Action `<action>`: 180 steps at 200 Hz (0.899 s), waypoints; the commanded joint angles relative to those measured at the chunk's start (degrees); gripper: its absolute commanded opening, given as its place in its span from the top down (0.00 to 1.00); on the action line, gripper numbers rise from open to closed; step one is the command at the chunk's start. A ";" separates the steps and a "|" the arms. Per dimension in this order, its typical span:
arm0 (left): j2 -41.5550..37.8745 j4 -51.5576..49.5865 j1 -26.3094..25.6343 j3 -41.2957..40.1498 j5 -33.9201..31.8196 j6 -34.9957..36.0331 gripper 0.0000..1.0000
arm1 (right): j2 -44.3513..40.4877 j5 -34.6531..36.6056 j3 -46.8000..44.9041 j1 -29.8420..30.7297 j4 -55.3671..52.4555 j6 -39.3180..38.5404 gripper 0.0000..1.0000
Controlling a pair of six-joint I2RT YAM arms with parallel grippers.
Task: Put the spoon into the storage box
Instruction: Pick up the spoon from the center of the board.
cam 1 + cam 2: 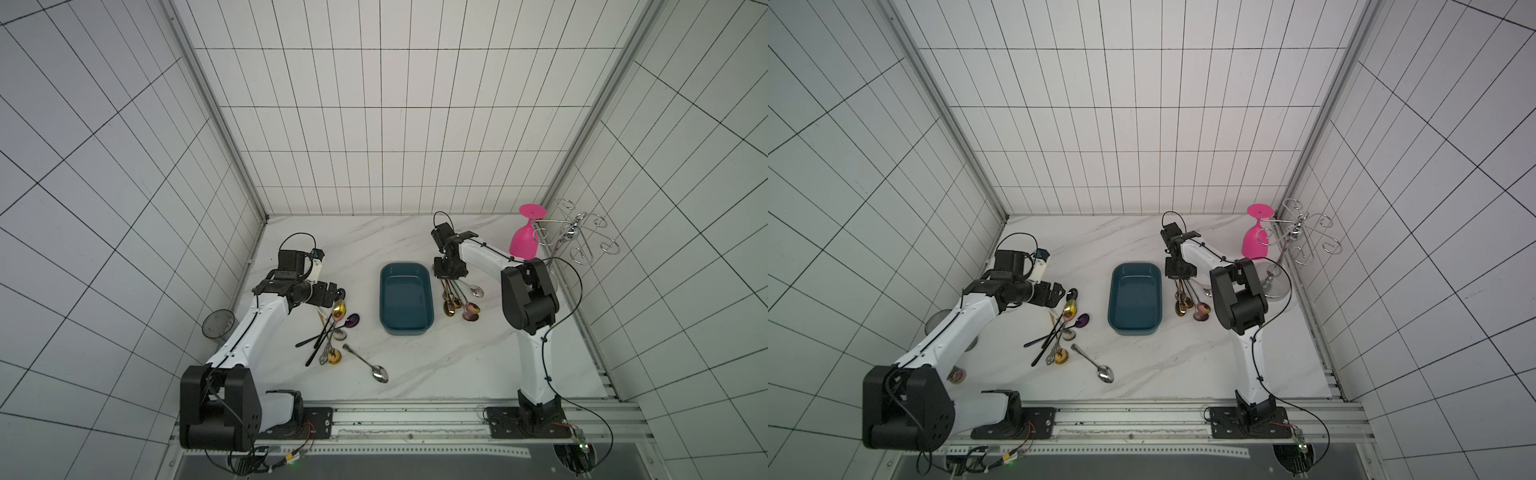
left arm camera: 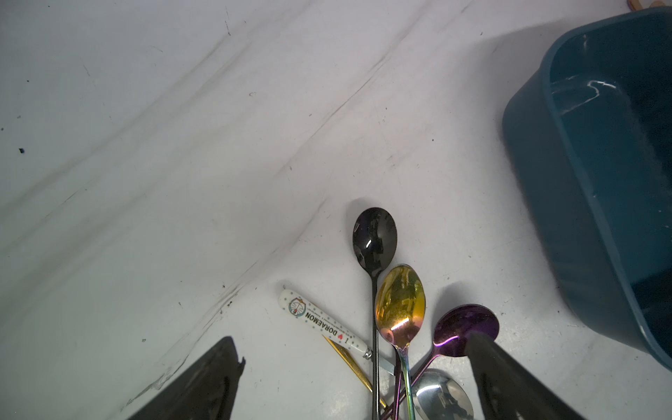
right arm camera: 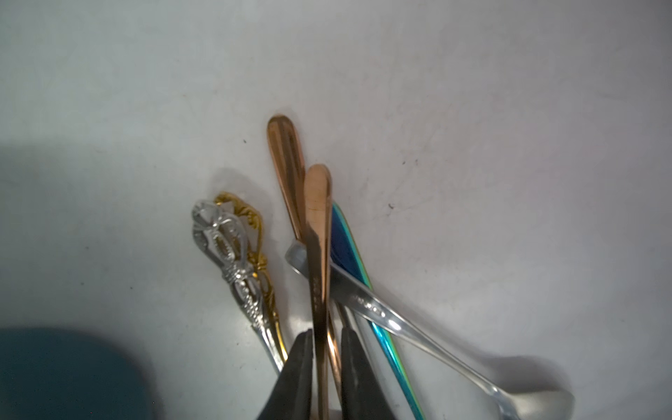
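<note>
The storage box (image 3: 65, 374) — blurred, cut off; copper spoon (image 3: 318, 225) — bowl out of frame.

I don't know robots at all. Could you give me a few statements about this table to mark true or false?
1. The storage box already holds a spoon. False: it is empty.
2. The left gripper is open over a spoon pile. True.
3. The right gripper has a jaw on each side of a copper-coloured spoon handle. True.
4. The pink goblet stands upright beside the box. False: it is upside down, foot uppermost, at the wire rack.
</note>
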 commanded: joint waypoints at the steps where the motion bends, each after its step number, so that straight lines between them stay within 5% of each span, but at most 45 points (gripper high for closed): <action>1: -1.01 1.24 -0.09 -0.36 0.02 -0.06 0.01 | 1.17 -0.46 1.58 -0.61 -1.05 0.19 0.83; 96: -1.04 1.31 -0.10 -0.46 0.20 0.10 0.01 | -0.30 -0.37 -0.03 -0.61 -1.00 -0.10 1.00; 180: -0.74 1.72 -0.11 -0.62 0.72 0.21 0.01 | -10.75 -3.71 -1.70 -0.55 -3.69 1.08 1.00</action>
